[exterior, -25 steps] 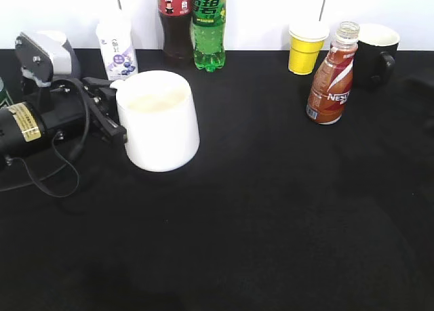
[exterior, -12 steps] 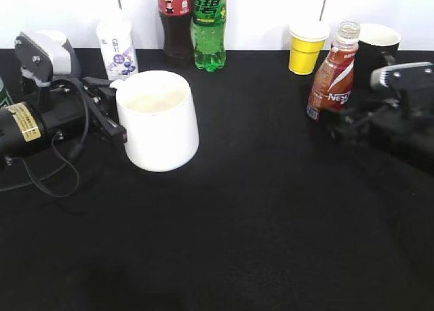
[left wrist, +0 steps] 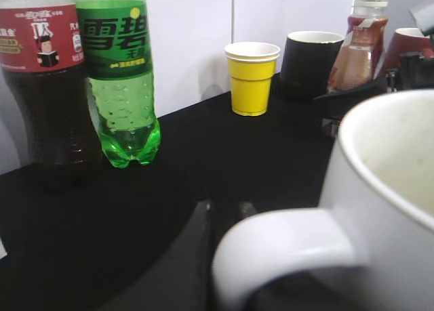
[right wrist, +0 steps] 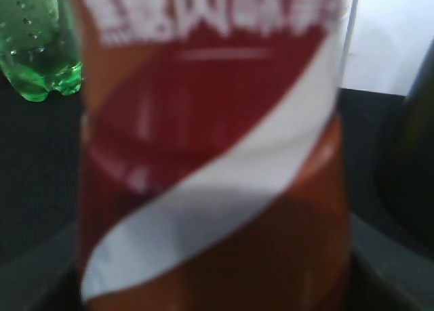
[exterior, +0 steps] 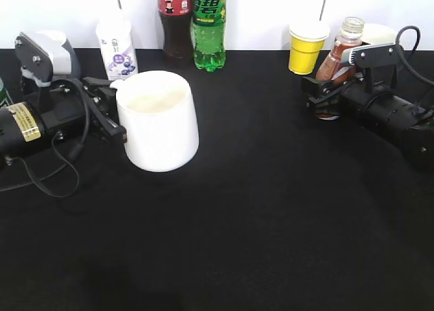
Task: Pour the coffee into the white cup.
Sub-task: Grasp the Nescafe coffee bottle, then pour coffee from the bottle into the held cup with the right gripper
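My left gripper (exterior: 112, 114) grips the handle of the white cup (exterior: 159, 121) above the table (exterior: 258, 209). My right gripper (exterior: 320, 97) surrounds the coffee bottle (exterior: 339, 50) at the table's back right; it has just closed on it.

The green bottle (left wrist: 116, 74) shows big Chinese characters, 雪碧, on its dark green label. The cola bottle (left wrist: 42, 80) beside it carries white Chinese lettering on red, too small to read. The coffee bottle's (right wrist: 210, 148) white lettering is blurred.
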{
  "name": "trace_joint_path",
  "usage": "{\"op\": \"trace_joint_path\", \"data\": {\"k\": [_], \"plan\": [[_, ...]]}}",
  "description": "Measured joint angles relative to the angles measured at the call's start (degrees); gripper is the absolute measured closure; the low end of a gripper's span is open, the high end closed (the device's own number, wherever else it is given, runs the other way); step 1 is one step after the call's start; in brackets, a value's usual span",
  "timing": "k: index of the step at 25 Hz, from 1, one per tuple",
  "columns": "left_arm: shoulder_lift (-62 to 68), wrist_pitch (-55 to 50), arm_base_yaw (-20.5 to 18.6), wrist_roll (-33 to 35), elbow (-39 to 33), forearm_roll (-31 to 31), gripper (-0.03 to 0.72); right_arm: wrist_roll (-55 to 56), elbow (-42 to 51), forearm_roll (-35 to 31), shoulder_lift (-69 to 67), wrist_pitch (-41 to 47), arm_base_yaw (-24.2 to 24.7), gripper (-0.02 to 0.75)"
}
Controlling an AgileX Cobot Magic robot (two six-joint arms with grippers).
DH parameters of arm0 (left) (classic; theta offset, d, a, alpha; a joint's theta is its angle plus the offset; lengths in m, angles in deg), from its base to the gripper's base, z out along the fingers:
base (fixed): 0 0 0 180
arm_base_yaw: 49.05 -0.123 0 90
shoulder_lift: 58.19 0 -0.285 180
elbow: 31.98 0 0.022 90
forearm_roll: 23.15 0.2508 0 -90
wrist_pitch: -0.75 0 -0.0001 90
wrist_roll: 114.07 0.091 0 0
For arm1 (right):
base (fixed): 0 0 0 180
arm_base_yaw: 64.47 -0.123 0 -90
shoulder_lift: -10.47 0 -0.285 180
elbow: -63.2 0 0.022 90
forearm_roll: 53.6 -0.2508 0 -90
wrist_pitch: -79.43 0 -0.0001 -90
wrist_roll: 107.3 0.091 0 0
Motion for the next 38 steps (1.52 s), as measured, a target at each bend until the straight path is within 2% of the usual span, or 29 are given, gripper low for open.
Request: {"op": "trace_joint_path", "data": {"k": [3, 5, 8, 11, 14, 17, 23, 28, 32, 38], "plan": [[0.0, 0.0, 0.0, 0.0, 0.0, 1.4, 0.631, 0.0, 0.1, 0.3, -0.1, -0.1, 0.0, 0.221], [0.0, -0.1, 1.0, -0.2, 0.0, 2.7, 0.631, 0.0, 2.6, 4.3, 3.0, 0.0, 0.0, 0.221], [-0.1, -0.4, 6.0, -3.1, 1.6, 3.4, 0.631, 0.0, 6.9, 12.2, 16.1, 0.6, 0.0, 0.221], [-0.1, -2.4, 12.3, -5.2, 6.4, 3.6, 0.632, 0.0, 8.5, 20.7, 30.4, 8.0, 0.0, 0.221], [-0.1, -4.9, 17.8, -7.0, 10.8, 3.6, 0.632, -2.1, 8.6, 24.5, 39.0, 12.4, 0.0, 0.221], [-0.1, -5.6, 20.8, -8.1, 13.7, 3.7, 0.632, -7.3, 8.6, 26.4, 41.6, 13.3, 0.0, 0.221], [-0.1, -15.3, 22.6, -8.7, 20.5, 3.7, 0.632, -30.3, 8.6, 26.6, 41.6, 13.6, 0.0, 0.221], [0.0, -17.2, 22.6, -9.3, 21.8, 3.4, 0.632, -42.1, 8.6, 26.7, 41.6, 13.2, 0.0, 0.221], [0.0, -16.7, 22.7, -9.9, 21.8, 3.5, 0.632, -50.1, 8.6, 26.8, 41.6, 13.2, 0.0, 0.221], [0.0, -16.3, 23.7, -10.1, 21.9, 3.7, 0.632, -54.8, 8.6, 26.9, 41.6, 13.2, 0.0, 0.221]]}}
